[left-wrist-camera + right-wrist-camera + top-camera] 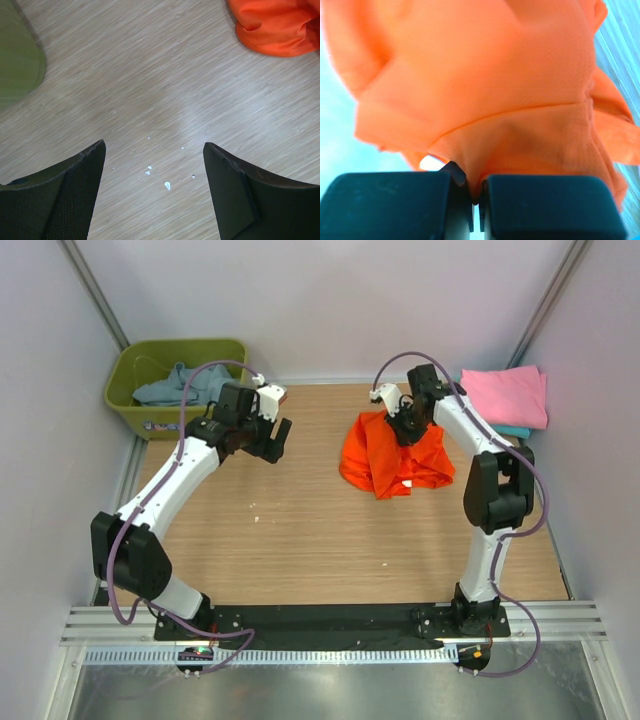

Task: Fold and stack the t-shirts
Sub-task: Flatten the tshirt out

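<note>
Right gripper (pixel 408 426) (pixel 476 194): jaws drawn in to a thin slit, pinching a fold of the orange t-shirt (pixel 385 462) (pixel 485 90) near its middle. The orange t-shirt lies crumpled on the table (pixel 300 540), right of centre in the far half; one bunched corner also shows at the top right of the left wrist view (pixel 277 27). Farther right, at the table's far right corner, a folded pink t-shirt (pixel 505 395) rests on a teal t-shirt (pixel 516 431), of which only a narrow edge shows. Left of centre, the left gripper (pixel 278 440) (pixel 155 170) hangs over bare wood with its jaws spread wide and nothing between them; small white flecks (pixel 167 185) lie on the table below it. At the far left corner stands a green tub (pixel 125 405) holding a blue-grey t-shirt (pixel 185 387).
</note>
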Motion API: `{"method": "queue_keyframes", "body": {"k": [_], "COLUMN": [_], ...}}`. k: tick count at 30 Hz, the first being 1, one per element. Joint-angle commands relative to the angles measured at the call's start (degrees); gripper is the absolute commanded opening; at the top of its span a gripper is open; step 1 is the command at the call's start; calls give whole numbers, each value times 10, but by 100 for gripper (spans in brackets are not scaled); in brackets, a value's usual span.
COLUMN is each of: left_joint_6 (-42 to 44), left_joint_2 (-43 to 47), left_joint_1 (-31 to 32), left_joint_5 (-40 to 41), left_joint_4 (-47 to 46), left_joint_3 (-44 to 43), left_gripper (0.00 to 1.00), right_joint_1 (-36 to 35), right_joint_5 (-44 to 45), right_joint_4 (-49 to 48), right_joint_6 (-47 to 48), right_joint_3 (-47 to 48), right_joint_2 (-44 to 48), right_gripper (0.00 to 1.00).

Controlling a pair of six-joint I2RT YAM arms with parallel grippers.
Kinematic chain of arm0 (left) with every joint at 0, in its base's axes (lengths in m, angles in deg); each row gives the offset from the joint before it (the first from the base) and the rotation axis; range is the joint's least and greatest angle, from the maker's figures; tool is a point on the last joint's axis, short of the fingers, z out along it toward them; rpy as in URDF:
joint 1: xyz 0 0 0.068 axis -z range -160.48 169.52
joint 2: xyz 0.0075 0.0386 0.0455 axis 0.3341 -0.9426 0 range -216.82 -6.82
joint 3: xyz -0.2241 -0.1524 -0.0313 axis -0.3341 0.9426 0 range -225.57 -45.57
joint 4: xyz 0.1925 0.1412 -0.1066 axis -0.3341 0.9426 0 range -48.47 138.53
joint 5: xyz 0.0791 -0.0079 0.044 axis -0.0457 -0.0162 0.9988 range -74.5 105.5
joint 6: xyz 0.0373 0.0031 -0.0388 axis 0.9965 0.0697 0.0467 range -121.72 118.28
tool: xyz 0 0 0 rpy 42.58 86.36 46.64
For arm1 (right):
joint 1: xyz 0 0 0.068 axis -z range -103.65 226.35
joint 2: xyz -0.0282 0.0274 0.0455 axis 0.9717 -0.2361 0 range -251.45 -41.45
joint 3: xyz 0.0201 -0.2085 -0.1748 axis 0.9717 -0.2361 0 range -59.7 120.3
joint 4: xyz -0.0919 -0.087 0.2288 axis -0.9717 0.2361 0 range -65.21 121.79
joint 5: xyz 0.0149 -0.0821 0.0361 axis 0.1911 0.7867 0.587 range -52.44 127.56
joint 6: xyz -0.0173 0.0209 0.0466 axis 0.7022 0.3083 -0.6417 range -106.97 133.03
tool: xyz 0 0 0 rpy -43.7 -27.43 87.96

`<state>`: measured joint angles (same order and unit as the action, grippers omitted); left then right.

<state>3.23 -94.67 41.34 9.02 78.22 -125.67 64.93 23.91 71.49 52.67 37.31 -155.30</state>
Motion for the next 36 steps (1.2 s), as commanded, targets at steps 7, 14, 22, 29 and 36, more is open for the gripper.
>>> {"method": "queue_keyframes", "body": {"k": [7, 14, 22, 29, 36], "left_joint_6": [-8, 8, 7, 8, 5], "left_joint_2": [61, 76, 76, 74, 73], "left_joint_1": [-23, -28, -28, -28, -28], "left_joint_5": [160, 220, 216, 213, 183], "left_joint_4": [-67, -93, -90, -89, -72], "left_joint_3": [50, 68, 61, 65, 66], "left_gripper": [81, 82, 82, 83, 82], "right_joint_1": [-113, -181, -108, -34, -49], "right_joint_5": [-99, -35, 86, 107, 86], "right_joint_4": [185, -1, -99, -47, -39], "right_joint_6": [-40, -154, -163, -177, -88], "right_joint_3": [277, 495, 373, 154, -46], "right_joint_2": [120, 106, 149, 194, 289], "right_gripper": [1, 1, 1, 1, 78]}}
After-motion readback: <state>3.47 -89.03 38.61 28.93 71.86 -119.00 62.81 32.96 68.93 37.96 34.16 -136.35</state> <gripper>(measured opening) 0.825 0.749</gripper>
